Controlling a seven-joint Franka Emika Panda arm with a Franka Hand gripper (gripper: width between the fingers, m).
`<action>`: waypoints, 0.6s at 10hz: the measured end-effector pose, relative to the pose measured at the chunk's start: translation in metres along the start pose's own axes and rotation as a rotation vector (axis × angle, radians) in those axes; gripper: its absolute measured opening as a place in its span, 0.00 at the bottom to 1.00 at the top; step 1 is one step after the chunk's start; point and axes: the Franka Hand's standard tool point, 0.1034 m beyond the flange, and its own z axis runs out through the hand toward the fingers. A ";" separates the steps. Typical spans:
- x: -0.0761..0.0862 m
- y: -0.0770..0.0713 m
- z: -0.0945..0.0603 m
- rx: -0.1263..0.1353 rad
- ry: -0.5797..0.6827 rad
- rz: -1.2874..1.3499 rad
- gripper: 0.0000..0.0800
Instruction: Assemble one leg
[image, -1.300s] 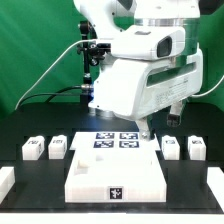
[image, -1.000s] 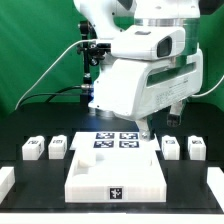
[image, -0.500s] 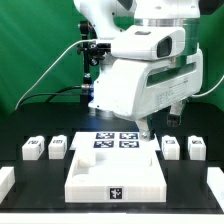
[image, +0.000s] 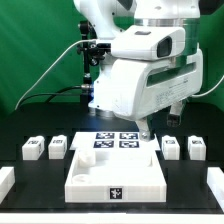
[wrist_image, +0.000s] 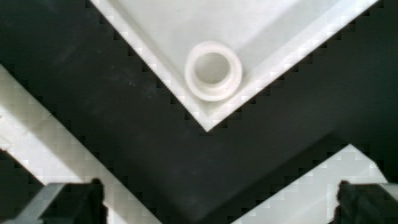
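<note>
Four small white legs with marker tags stand on the black table in the exterior view: two on its left and two on its right. The large white square top lies in the front middle. My gripper hangs over the top's front right corner, apart from every leg. In the wrist view my gripper is open and empty, its dark fingertips wide apart. A corner of the square top with a round socket shows beyond them. No leg shows in the wrist view.
The marker board lies just behind the square top. White blocks sit at the front left edge and front right edge. A green backdrop and cables stand behind the arm. White surfaces I cannot name flank my fingers in the wrist view.
</note>
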 end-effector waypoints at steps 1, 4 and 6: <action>-0.004 -0.012 0.005 0.000 0.000 -0.012 0.81; -0.085 -0.036 0.027 0.020 -0.010 -0.497 0.81; -0.084 -0.034 0.027 0.014 -0.017 -0.706 0.81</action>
